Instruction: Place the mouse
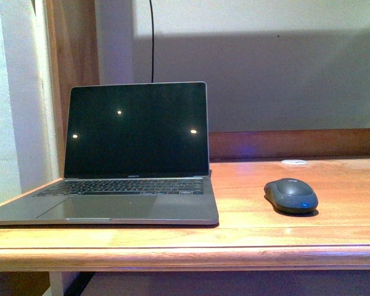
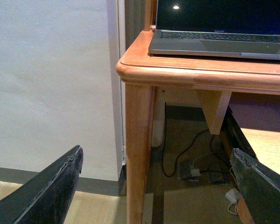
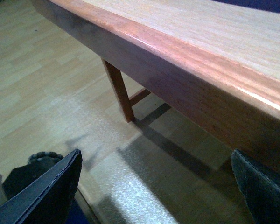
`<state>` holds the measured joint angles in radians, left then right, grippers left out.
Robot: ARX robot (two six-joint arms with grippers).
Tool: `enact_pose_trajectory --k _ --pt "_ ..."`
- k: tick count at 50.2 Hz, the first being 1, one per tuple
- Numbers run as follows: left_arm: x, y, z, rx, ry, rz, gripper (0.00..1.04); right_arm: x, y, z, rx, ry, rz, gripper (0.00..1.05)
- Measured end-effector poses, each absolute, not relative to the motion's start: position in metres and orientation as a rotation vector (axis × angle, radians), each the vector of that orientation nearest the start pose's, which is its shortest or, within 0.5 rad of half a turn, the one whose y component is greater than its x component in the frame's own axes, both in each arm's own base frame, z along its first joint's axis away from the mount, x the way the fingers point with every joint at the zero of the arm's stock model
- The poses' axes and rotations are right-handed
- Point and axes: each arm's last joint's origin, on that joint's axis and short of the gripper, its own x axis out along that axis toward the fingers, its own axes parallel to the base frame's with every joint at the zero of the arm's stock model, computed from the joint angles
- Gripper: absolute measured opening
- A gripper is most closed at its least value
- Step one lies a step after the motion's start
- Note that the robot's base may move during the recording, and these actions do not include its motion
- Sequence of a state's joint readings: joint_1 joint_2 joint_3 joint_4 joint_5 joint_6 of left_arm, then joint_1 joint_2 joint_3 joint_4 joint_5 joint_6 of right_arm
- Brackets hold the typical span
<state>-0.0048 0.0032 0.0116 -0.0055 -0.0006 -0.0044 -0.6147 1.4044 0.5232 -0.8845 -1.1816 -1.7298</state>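
The dark grey domed mouse (image 1: 290,195) rests on the wooden desk (image 1: 246,237), to the right of the open laptop (image 1: 135,154). Neither arm shows in the front view. My left gripper (image 2: 156,186) hangs open below the desk's edge, beside the desk leg (image 2: 137,154), with nothing between its fingers. My right gripper (image 3: 156,186) is open too, low over the floor under the desk edge (image 3: 177,79), and it holds nothing. Neither wrist view shows the mouse.
A small white disc (image 1: 294,162) lies at the back of the desk near the wooden rail. Cables and a power adapter (image 2: 189,170) lie on the floor under the desk. A wall (image 2: 51,79) stands left of the desk.
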Motion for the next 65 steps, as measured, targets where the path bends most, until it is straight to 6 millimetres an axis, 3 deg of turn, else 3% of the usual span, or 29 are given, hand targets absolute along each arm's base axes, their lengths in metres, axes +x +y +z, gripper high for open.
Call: enact_pose_trajectory --k 8,16,27,36,51,65 --pt "0.097 0.0 0.167 -0.004 -0.003 -0.005 0.97 0.158 -0.053 0.135 -0.243 0.304 1.005 0.97" --pt "0.097 0.0 0.167 -0.004 -0.003 -0.004 0.97 0.187 -0.024 0.136 -0.255 0.274 0.932 0.97" --pt "0.097 0.0 0.167 -0.004 -0.003 -0.005 0.97 0.237 0.023 0.143 -0.136 0.24 0.733 0.97" --pt "0.097 0.0 0.167 -0.004 -0.003 -0.005 0.97 0.243 0.048 0.131 -0.042 0.304 0.678 0.97" --pt "0.097 0.0 0.167 -0.004 -0.003 -0.004 0.97 0.24 0.041 0.143 0.03 0.306 0.687 0.97" --pt "0.097 0.0 0.167 -0.004 -0.003 -0.004 0.97 0.234 -0.011 0.187 0.031 0.2 0.68 0.97"
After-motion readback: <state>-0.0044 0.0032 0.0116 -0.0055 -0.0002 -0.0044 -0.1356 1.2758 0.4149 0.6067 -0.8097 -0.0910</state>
